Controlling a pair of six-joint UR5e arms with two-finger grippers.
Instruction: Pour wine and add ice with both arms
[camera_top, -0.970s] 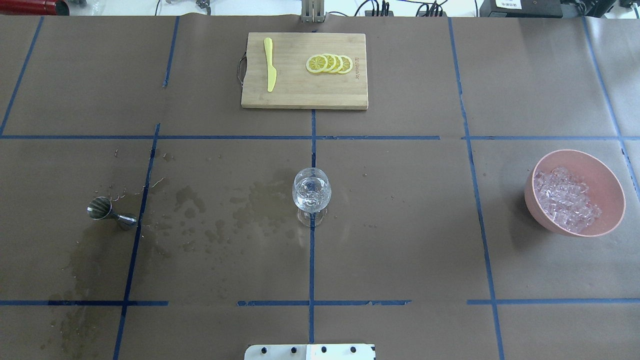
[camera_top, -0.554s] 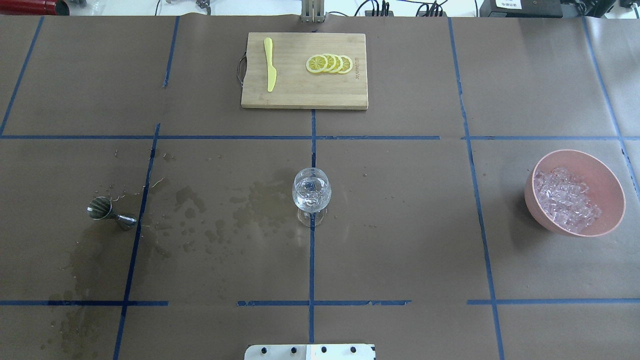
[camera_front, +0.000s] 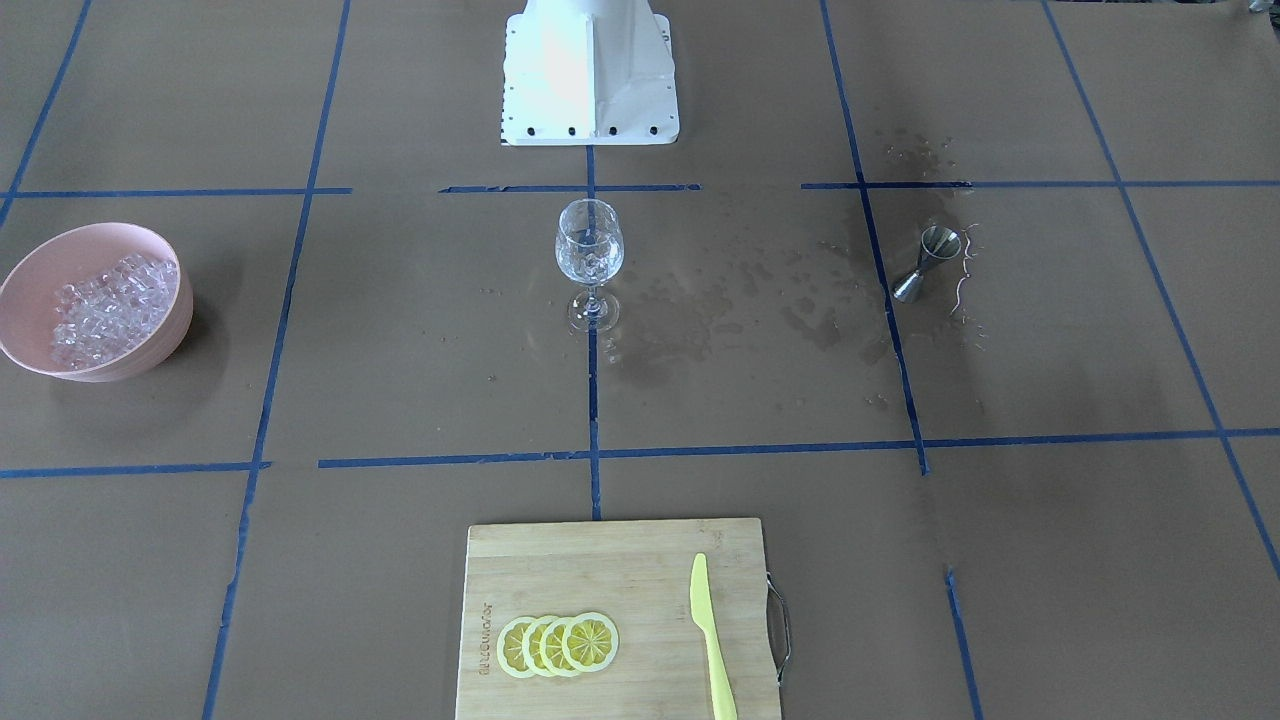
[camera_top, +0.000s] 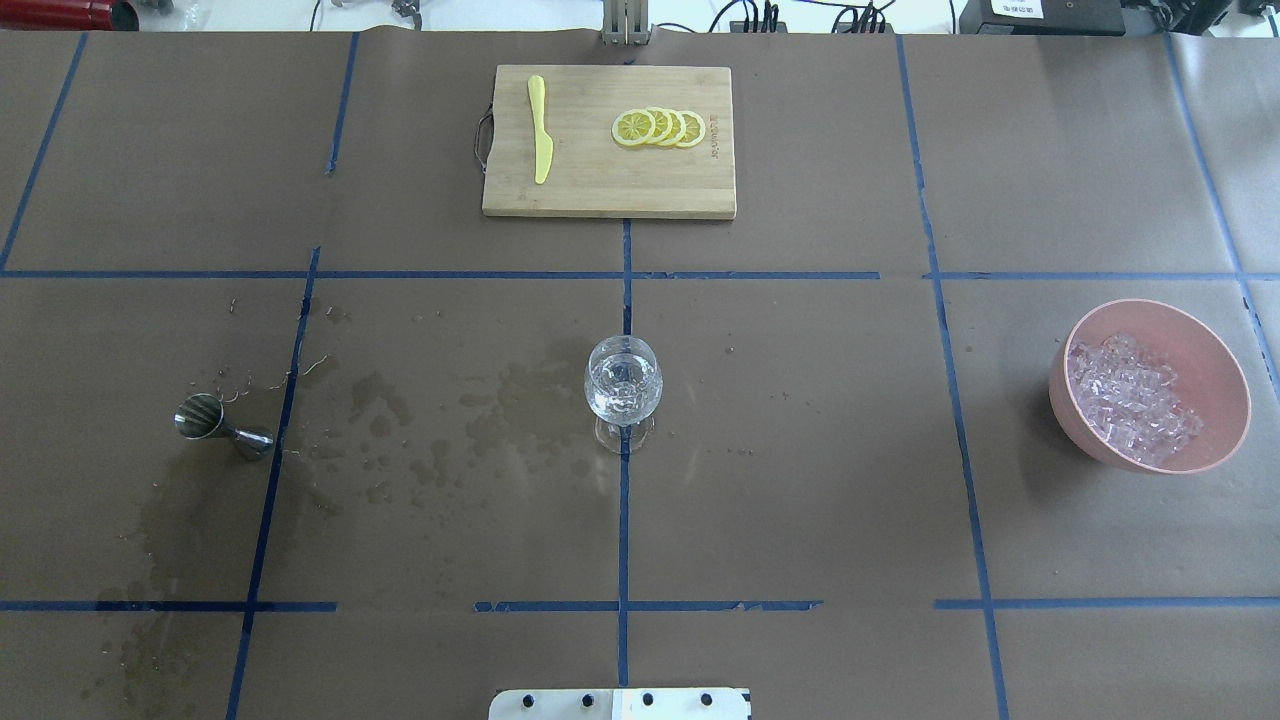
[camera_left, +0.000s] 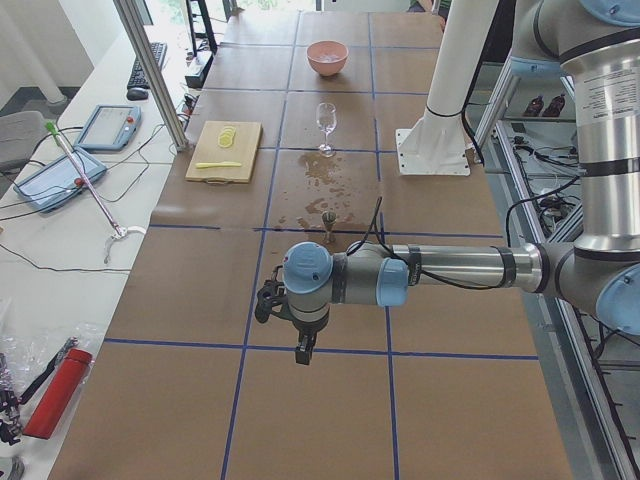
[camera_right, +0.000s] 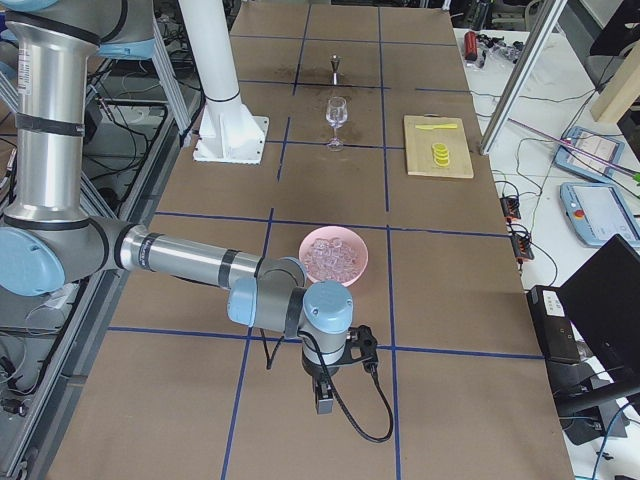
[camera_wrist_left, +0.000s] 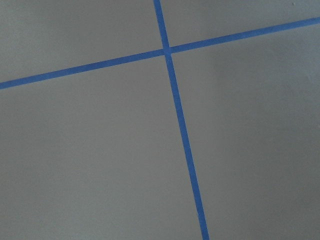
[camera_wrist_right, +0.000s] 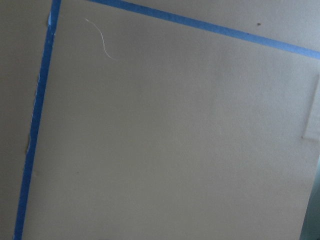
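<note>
Both arms are hanging over bare tabletop, well apart from the work. The left pincer is hovering toward the left end, beyond the jigger, and the right pincer toward the right end, beyond the pink bowl. I cannot tell whether either is apart or together. The ice is lying heaped in that bowl near the right edge. The wine glass is standing upright at mid-tabletop, beside wet patches. Likely hazards: glassy cubes slipping from a pincer in transit, or a low approach clipping the tall-stemmed glass and toppling it.
</note>
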